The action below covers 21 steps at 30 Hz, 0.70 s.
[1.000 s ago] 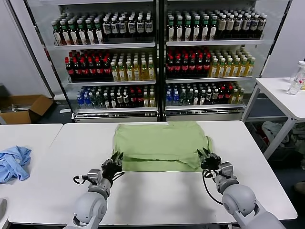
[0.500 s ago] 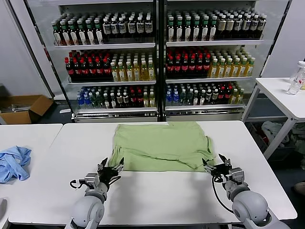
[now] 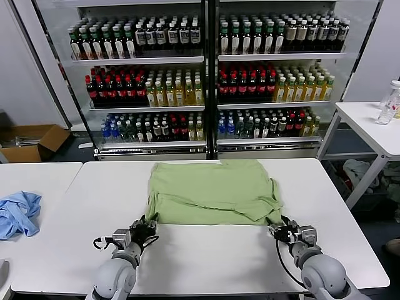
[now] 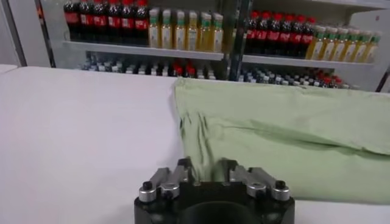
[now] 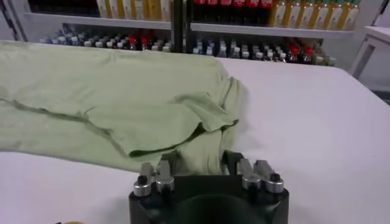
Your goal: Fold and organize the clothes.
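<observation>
Two grippers sit low at the near hem of the green polo shirt (image 3: 212, 190), which lies flat on the white table (image 3: 206, 256), long axis running left to right. Left gripper (image 3: 142, 227) is at the near-left corner, right gripper (image 3: 279, 230) at the near-right corner by the rumpled sleeve. From each wrist view the fabric edge sits right between the fingers, jaws narrowed on it, though I cannot tell if either truly has it pinched. Shirt lies straight ahead of both, so neither arm is nearer.
</observation>
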Tool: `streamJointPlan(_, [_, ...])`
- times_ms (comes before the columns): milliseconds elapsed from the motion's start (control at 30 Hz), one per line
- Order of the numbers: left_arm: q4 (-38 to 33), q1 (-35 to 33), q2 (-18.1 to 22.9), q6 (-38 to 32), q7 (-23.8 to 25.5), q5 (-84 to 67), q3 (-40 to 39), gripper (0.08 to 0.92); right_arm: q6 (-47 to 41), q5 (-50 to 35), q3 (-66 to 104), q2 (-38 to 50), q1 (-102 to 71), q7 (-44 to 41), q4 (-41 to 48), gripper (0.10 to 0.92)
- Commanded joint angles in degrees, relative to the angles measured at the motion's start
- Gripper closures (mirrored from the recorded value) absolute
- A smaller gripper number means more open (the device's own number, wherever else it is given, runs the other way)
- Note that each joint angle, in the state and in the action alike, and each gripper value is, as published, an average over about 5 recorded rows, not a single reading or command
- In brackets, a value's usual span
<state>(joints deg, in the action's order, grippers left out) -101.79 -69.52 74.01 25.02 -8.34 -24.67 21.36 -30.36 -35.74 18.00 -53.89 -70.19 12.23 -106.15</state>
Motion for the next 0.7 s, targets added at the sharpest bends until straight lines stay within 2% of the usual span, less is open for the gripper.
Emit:
streamJointPlan(33, [-0.8, -0.5, 0.0, 0.6, 0.5, -5.5, 0.3, 0.737, -0.6, -1.0, -0.4, 0.3, -0.4, 0.1, 0.3, 0.683])
streamJointPlan(200, [-3.1, -3.2, 0.1, 0.1, 1.1, -8.8, 1.7, 0.873, -0.3, -0.8, 0.7, 1.6, -2.7, 0.0, -2.2, 0.829])
streamJointPlan(300, [-5.9, -6.9, 0.1, -0.3, 1.2, -9.4, 3.2, 0.906, -0.3, -0.4, 2.0, 3.0, -6.4, 0.1, -5.7, 0.885])
streamJointPlan(700, [-26.0, -29.2, 1.9, -0.3, 0.6, -5.3, 9.8, 0.908, 0.5, 7.0, 12.4, 6.1, -29.7, 0.2, -22.2, 0.894])
